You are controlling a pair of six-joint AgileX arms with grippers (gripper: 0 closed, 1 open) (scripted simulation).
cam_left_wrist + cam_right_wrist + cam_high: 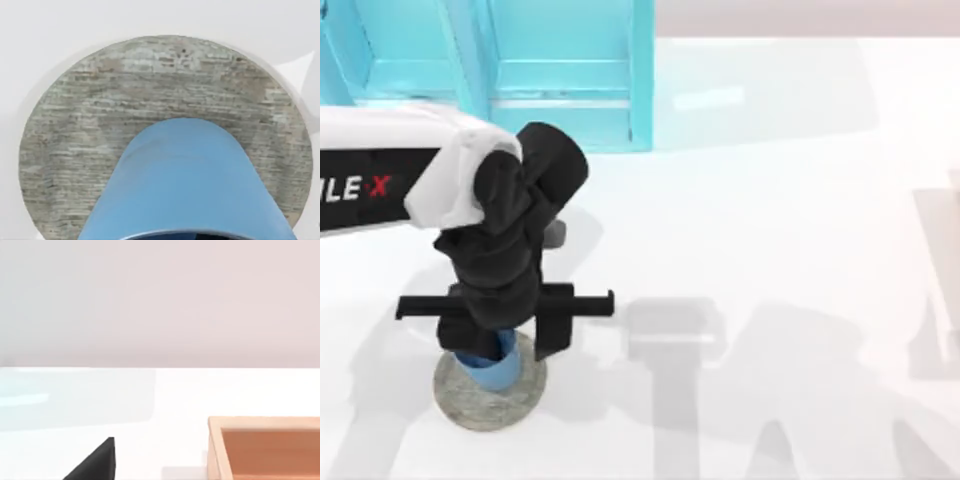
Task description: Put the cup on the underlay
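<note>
The blue cup (492, 368) stands upright on the round grey underlay (470, 405) at the front left of the table. My left gripper (500, 335) hangs straight over the cup, its black body hiding the cup's top. Up close in the left wrist view, the cup (185, 185) rises in front of the underlay (100, 110), whose mottled face spreads out around the cup's base. My right arm is parked off to the right; a black wedge of it (95, 462) shows in the right wrist view.
A large turquoise shelf (560, 70) stands at the back left of the table. An open wooden box (265, 445) sits on the table near my right arm. The white tabletop (770, 250) stretches to the right of the underlay.
</note>
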